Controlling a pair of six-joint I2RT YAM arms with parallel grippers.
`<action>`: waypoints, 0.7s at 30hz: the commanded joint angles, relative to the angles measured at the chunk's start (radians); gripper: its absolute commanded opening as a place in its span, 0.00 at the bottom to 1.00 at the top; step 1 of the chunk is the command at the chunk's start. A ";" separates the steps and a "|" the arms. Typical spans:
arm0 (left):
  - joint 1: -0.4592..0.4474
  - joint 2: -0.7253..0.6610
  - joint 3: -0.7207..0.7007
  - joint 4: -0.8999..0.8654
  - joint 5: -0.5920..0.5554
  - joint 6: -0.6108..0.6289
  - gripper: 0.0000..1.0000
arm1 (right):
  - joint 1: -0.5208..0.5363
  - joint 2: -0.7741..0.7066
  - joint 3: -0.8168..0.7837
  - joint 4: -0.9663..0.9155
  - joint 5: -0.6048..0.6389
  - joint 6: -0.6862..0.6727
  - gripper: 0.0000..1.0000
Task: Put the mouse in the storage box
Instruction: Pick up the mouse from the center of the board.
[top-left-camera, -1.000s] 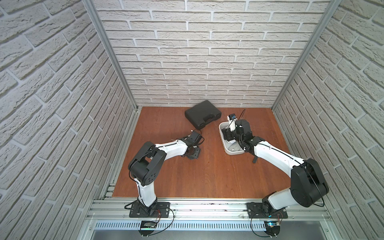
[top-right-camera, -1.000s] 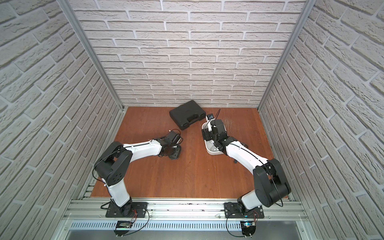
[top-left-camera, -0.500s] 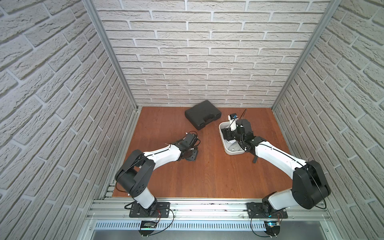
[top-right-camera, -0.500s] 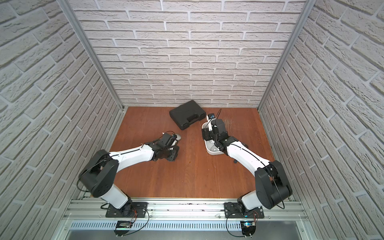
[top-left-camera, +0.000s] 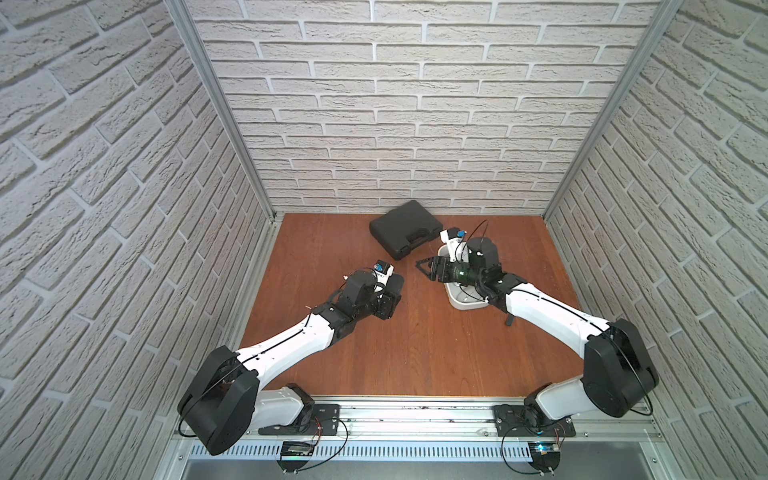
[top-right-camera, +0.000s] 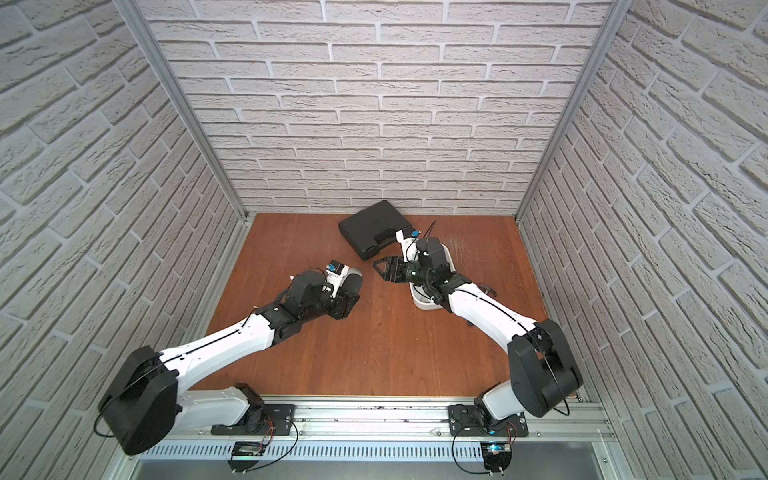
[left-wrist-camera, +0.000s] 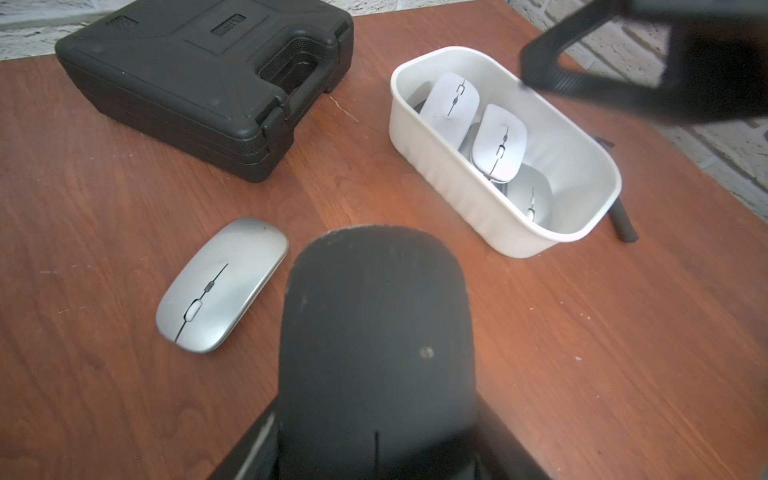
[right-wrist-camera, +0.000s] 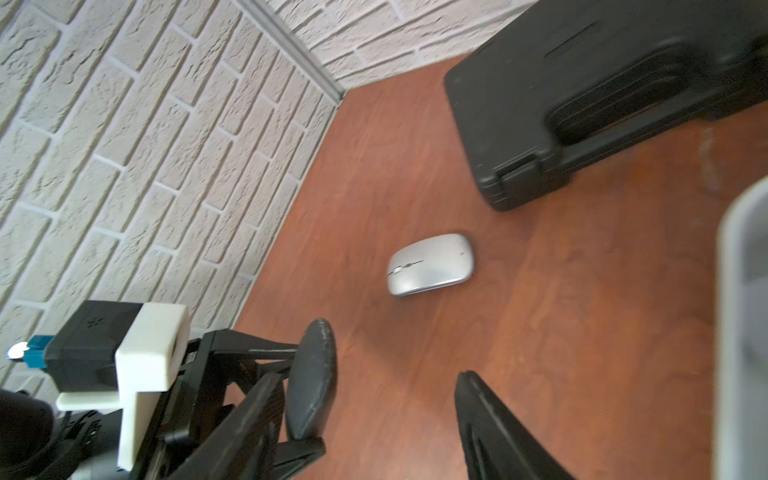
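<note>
So the left hand was clamped shut on the black mouse. It gripped the sides at the button end, so most of the body stuck out in front toward the storage box. My guess is that grip was picked to leave the far end free for the right hand to take. Couldn't tell if the mouse was clear of the desk though.

The box already had three mice in it, overlapping each other, so a drop would likely land on top of them. A silver mouse lay flat on the desk just beside the held one, between it and the black case.

The right hand hung by the box, jaws apart with nothing in them. It pointed at that silver mouse, but it was probably coming to take the black one from the left hand.
</note>
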 joint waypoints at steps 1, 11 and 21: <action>-0.006 -0.144 -0.068 0.201 0.062 0.032 0.62 | 0.000 -0.062 0.033 -0.010 -0.129 0.111 0.70; -0.003 -0.348 -0.210 0.396 0.158 0.058 0.63 | 0.039 -0.009 0.002 0.169 -0.579 0.464 0.69; -0.004 -0.376 -0.228 0.406 0.186 0.055 0.62 | 0.165 0.165 0.019 0.351 -0.649 0.608 0.66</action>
